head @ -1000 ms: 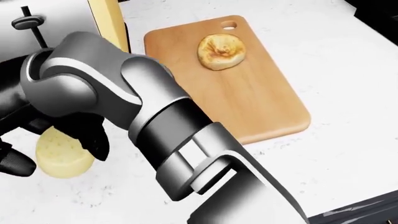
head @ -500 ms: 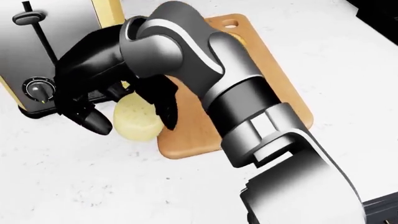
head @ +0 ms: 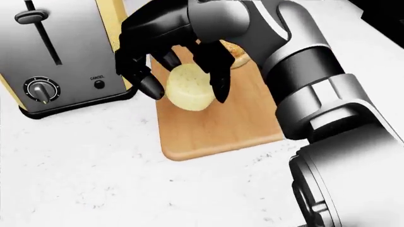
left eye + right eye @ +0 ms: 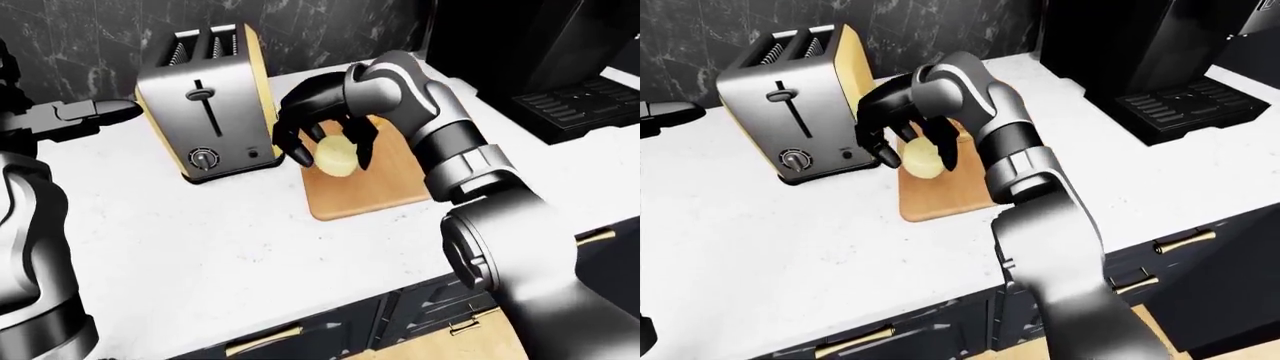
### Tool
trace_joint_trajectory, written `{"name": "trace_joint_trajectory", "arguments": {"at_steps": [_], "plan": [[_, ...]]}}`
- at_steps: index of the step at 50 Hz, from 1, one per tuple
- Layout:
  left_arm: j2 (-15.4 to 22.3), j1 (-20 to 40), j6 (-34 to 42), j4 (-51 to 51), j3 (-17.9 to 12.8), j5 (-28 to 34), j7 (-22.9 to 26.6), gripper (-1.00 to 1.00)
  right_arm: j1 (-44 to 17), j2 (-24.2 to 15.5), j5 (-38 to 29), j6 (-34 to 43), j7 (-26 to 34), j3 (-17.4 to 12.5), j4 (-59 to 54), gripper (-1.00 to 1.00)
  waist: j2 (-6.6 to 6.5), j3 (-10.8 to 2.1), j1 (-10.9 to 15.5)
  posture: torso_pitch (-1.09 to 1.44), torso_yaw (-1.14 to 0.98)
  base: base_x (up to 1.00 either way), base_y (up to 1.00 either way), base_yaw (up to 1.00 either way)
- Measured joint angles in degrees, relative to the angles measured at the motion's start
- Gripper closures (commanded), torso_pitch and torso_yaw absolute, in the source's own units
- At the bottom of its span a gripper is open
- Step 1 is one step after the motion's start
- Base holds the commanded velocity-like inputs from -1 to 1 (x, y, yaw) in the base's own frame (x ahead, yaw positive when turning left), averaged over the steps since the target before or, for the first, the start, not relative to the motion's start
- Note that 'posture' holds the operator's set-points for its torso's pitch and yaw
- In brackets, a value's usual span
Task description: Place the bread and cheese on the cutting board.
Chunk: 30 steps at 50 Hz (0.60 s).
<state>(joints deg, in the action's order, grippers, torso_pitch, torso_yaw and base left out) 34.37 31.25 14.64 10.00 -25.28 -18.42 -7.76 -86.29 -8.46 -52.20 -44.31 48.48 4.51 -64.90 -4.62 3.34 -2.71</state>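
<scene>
One cheese (image 3: 188, 88) round is pinched in the right hand's (image 3: 170, 52) fingers (image 3: 150, 87) over the cutting board (image 3: 221, 123), where bread (image 3: 235, 53) lies; left hand's (image 4: 95, 114) fingers cannot be told.

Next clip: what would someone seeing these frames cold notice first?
The right hand, black-fingered on a bulky grey arm, fills the top of the head view, its fingers closed round a pale yellow round of cheese held over the wooden cutting board. Beside the board, at that view's left, stands a silver toaster. A browned bread roll peeks out behind the arm on the board.
</scene>
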Motion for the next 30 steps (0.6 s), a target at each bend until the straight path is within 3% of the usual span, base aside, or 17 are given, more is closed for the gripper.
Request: {"name": "trace_joint_trajectory", "arguments": {"at_steps": [20,30], "plan": [[-0.4,-0.2,-0.1,0.1,0.2,0.2,0.0,-1.0,-1.0,-3.7,-7.7,-3.2,-8.2,0.4,-6.2,1.0,0.55,0.07,0.6,0.0,0.0,0.0,0.0,0.0],[-0.2,0.2,0.1,0.2,0.1,0.2,-0.1,-1.0,-1.1,-6.3,-10.0,-4.1,-8.1,-0.2,-7.2,1.0,0.82,0.08,0.8,0.0,0.0,0.0,0.0,0.0]]}}
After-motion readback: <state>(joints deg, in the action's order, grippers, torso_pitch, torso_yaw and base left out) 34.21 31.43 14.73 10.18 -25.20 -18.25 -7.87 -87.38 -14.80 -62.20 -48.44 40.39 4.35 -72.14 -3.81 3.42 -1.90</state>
